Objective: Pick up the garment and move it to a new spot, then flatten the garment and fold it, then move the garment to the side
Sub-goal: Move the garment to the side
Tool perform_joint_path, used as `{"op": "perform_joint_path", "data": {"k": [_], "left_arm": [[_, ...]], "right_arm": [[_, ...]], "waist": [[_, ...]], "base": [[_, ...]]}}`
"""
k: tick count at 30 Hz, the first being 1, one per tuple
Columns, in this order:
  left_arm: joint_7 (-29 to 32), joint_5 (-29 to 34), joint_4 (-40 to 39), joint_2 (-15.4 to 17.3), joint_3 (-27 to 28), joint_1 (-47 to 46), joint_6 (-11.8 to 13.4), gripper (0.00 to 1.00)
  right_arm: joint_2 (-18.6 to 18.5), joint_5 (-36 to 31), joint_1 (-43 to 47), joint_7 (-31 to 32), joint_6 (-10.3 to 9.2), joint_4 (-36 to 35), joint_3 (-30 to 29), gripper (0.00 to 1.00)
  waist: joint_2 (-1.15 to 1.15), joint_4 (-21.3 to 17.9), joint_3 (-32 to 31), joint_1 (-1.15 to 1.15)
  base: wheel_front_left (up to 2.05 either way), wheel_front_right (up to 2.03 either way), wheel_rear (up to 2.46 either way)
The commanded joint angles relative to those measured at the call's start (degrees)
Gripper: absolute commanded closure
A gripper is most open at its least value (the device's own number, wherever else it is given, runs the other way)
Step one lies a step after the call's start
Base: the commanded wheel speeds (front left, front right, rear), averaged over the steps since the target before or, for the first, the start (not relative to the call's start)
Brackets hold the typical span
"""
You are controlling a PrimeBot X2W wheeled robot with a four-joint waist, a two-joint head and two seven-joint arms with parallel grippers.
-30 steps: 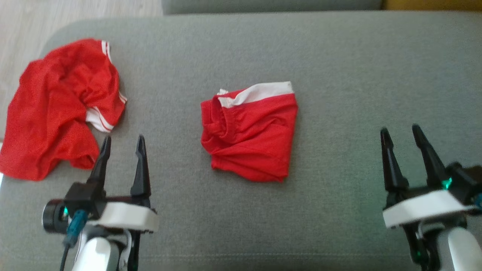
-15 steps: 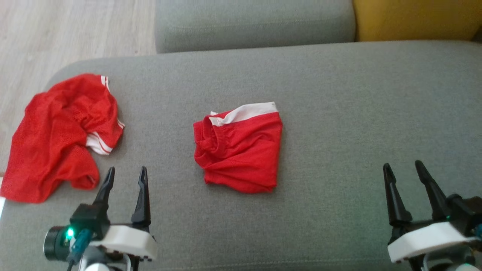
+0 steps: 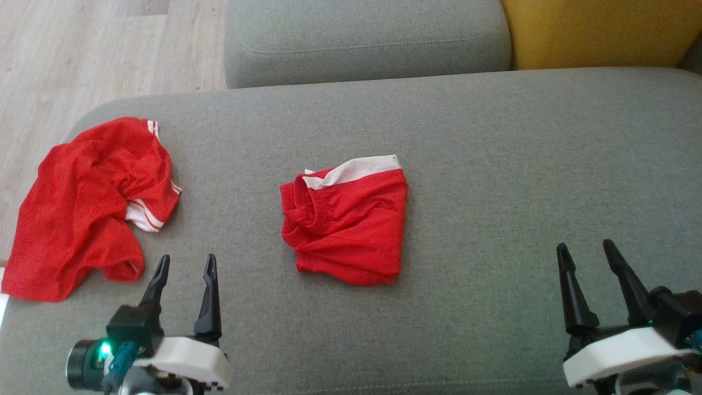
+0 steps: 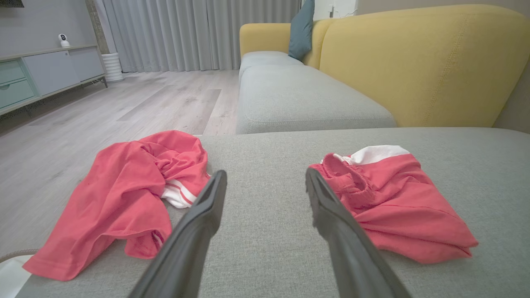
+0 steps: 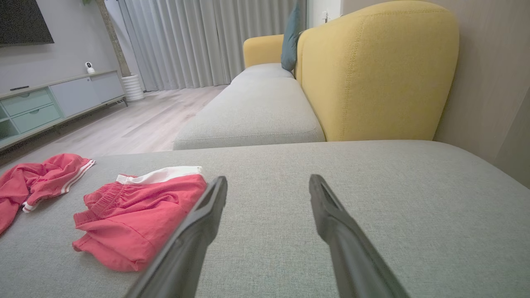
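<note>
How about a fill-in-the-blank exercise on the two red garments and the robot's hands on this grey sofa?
1. The left hand and the right hand both stand ____, holding nothing.
2. The crumpled garment lies nearer the ____ hand.
3. The folded garment shows a ____ band along its far edge.
4. The backrest beyond the grey seat is ____.
Missing words: open; left; white; yellow.

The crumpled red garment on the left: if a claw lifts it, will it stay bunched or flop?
Probably flop: the crumpled red garment lies in soft folds, so it would likely hang and unfurl. Its thin cloth looks light. Pushed, it would likely bunch up rather than slide on the grey cushion.
</note>
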Motion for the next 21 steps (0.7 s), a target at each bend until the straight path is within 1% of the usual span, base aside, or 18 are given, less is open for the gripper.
{"op": "perform_joint_path", "data": {"k": [1,13,17,21], "left_arm": [[0.1,-0.4,-2.1,0.9,2.0,-2.2,0.3,0.00],[-0.1,-0.1,-2.4,1.2,1.3,-3.1,0.7,0.00],[-0.8,-0.2,-2.2,1.2,0.9,-4.0,0.2,0.00],[-1.7,0.0,-2.3,1.0,0.2,-6.3,-0.3,0.00]], "right_arm": [[-0.4,0.0,-1.6,0.0,0.23,-2.1,1.2,0.00],[-0.3,0.1,-1.9,0.1,0.23,-1.8,0.6,0.00],[-0.3,0.0,-2.1,0.6,0.23,-2.0,0.2,0.00],[-0.6,0.3,-3.6,1.4,0.23,-1.1,-0.2,0.00]], "waist": [[0.00,0.0,0.0,0.00],[0.00,1.0,0.3,0.00],[0.00,2.3,1.1,0.00],[0.00,4.9,3.5,0.00]], "base": [[0.00,0.00,0.00],[0.00,0.00,0.00],[0.00,0.00,0.00],[0.00,0.00,0.00]]}}
